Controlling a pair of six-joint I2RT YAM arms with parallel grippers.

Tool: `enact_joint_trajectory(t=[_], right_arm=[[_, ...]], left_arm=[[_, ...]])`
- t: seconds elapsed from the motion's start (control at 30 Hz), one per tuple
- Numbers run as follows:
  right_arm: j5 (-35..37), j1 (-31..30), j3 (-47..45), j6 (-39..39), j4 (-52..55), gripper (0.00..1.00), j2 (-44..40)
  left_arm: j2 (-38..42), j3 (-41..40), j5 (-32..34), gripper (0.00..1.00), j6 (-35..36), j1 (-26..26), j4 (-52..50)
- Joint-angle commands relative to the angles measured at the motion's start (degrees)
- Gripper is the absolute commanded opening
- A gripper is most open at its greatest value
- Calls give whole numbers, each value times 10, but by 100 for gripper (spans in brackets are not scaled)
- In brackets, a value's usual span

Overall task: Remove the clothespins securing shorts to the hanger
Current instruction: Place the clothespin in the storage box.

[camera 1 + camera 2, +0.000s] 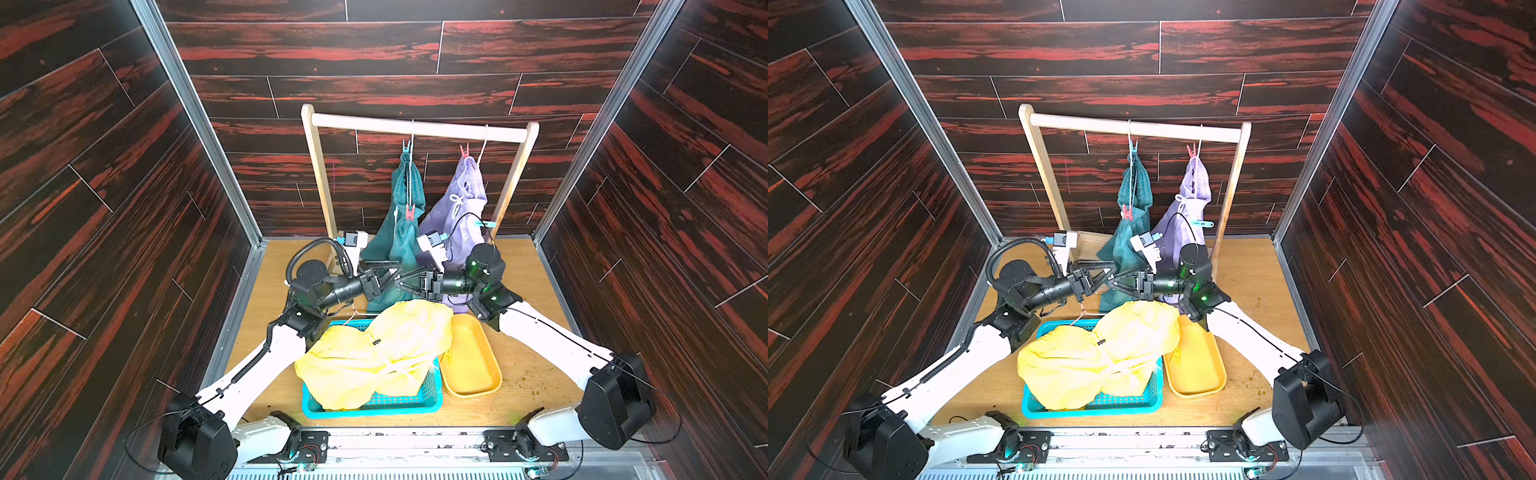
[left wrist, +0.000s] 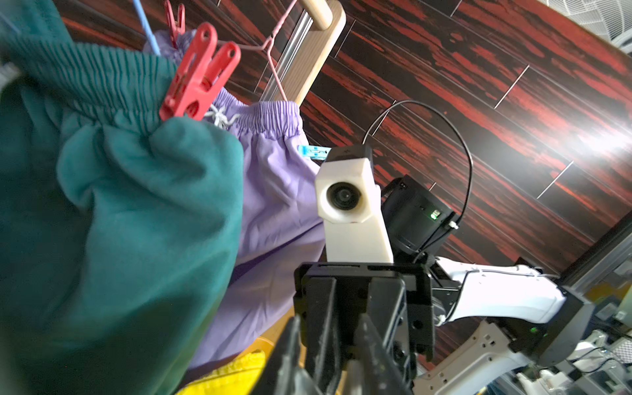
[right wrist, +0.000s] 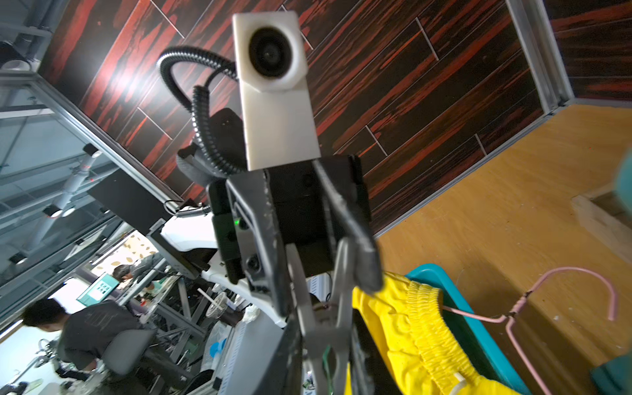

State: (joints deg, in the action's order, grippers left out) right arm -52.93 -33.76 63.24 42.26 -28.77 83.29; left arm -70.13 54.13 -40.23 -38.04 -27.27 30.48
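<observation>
The left tool [image 1: 395, 269] reaches in above the teal basket [image 1: 374, 409] with its jaws spread, tip to tip with the right one. That meeting suggests something small may be passing between them, though nothing shows. Below them the yellow shorts [image 1: 374, 357] lie heaped in the basket, and a bare pink wire hanger [image 3: 513, 314] pokes out past the rim, so that pair looks finished.

Behind, the teal shorts [image 1: 399, 241] hang from the wooden rack [image 1: 415, 128]. A light blue clothespin [image 1: 406, 146] grips the high end of the waistband and a red clothespin [image 1: 409, 212] the low end.

The right tool [image 1: 400, 281] has its jaws close together; whether they pinch anything cannot be told.

Further right, the lavender shorts [image 1: 461, 199] hang by a pink clothespin [image 1: 464, 150] and a second light blue clothespin [image 1: 484, 224]. On the surface [image 1: 528, 332] the yellow tray [image 1: 473, 374] holds one yellow clothespin [image 1: 1177, 355], so it is likely where removed pins go. Four pins are yet to come off.
</observation>
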Motion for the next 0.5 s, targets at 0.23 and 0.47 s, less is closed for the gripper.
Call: enact_joint_trajectory(t=[0.23,0.47], right_arm=[[27,-3,-15,-31,43,1,-8],[99,-5,-17,-117,154,0,-55]], left_arm=[[45,-14,91,100,6,-4,1],[149,-53,241,100,83,-3,-87]])
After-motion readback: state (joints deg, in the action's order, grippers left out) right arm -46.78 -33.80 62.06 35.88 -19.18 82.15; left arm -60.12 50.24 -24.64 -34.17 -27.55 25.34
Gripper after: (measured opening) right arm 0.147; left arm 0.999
